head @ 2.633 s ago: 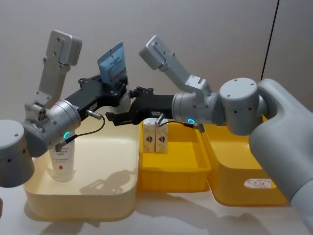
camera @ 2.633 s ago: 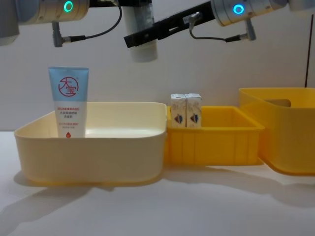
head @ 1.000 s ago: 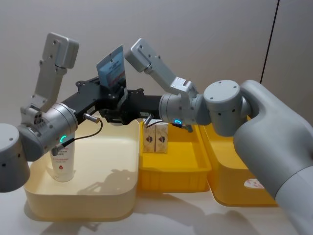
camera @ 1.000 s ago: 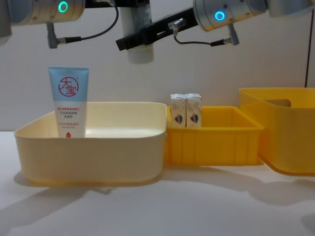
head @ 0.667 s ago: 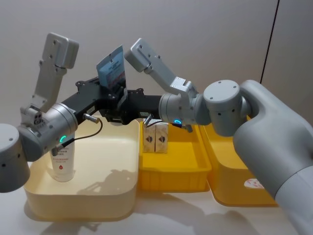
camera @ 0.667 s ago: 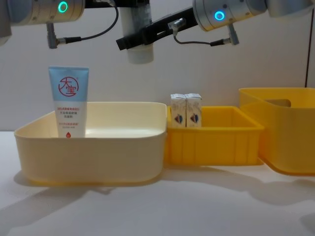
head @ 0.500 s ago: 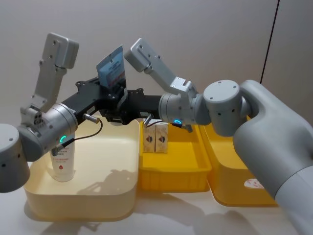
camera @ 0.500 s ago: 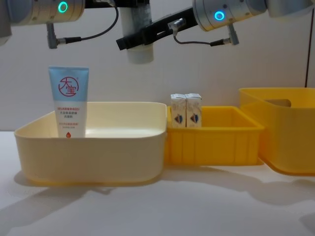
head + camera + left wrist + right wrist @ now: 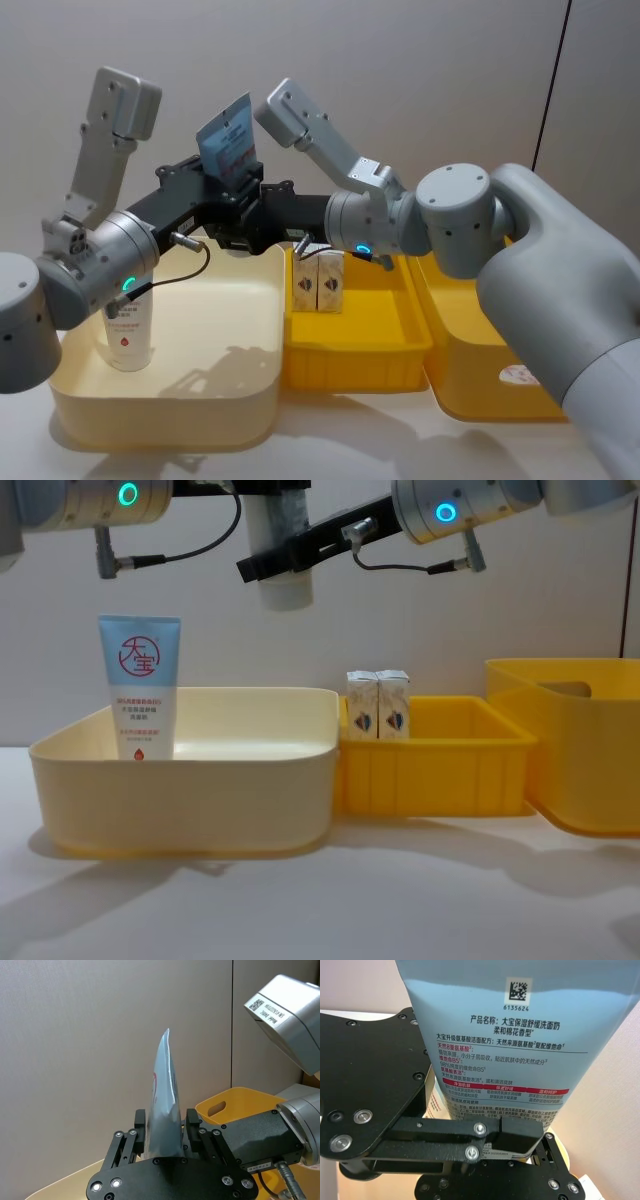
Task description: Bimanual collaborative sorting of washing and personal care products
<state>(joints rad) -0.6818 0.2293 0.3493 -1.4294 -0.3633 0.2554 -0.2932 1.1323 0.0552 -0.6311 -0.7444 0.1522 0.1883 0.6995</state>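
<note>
Your left pincer [image 9: 232, 190] is opening to let go of the pale blue-white tapering tube [image 9: 229, 137], which is upright in the air above the back rim of the cream bin [image 9: 240, 400], crimped end up and cap down. In the left wrist view the two black fingers [image 9: 140, 1129] stand open on either side of the tube's lower body. Your right pincer [image 9: 262, 205] has reached in from the other side and sits at the same tube; in the right wrist view one of its black fingers [image 9: 520, 1132] lies across the printed face, just below the red bands, and it has closed on the tube.

The light blue tube with the red round logo [image 9: 140, 687] stands upright in the cream bin's left corner. Two small white cartons [image 9: 378, 705] stand side by side, touching, at the back left corner of the middle yellow bin [image 9: 440, 770]. A larger yellow bin [image 9: 590, 770] sits on the counter [image 9: 320, 900] to the right.
</note>
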